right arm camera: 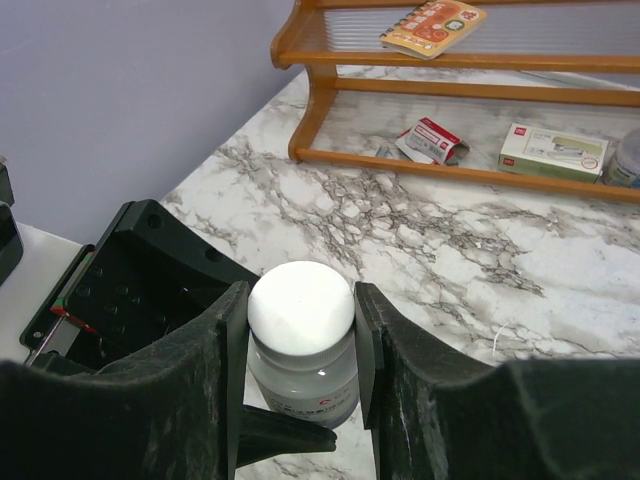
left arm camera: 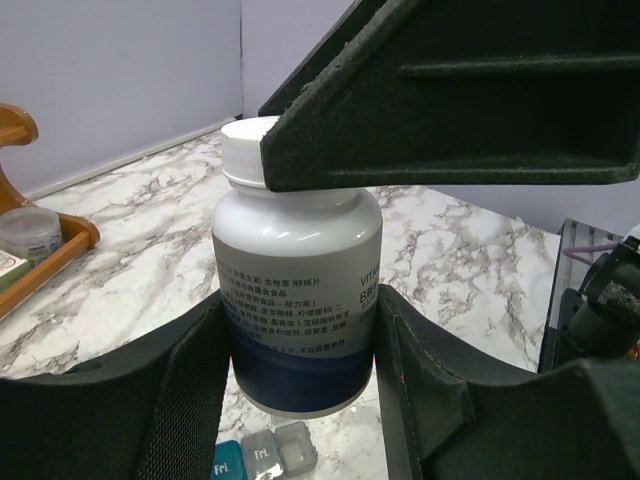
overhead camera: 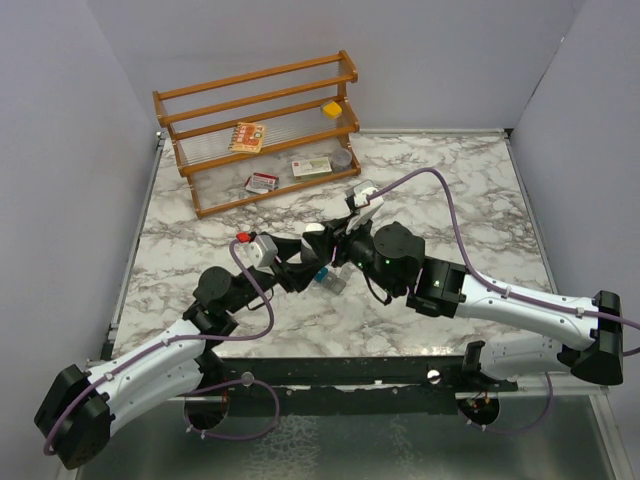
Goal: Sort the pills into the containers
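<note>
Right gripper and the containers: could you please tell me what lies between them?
The white-capped bottle; the left wrist view shows it above the containers.

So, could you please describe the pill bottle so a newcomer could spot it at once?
Mid marble table, in front of the wooden rack, both arms meet. There the left gripper holds the bottle by its body, the right gripper by its cap. Its white cap and dark blue base set it apart from the compartment strip below.
</note>
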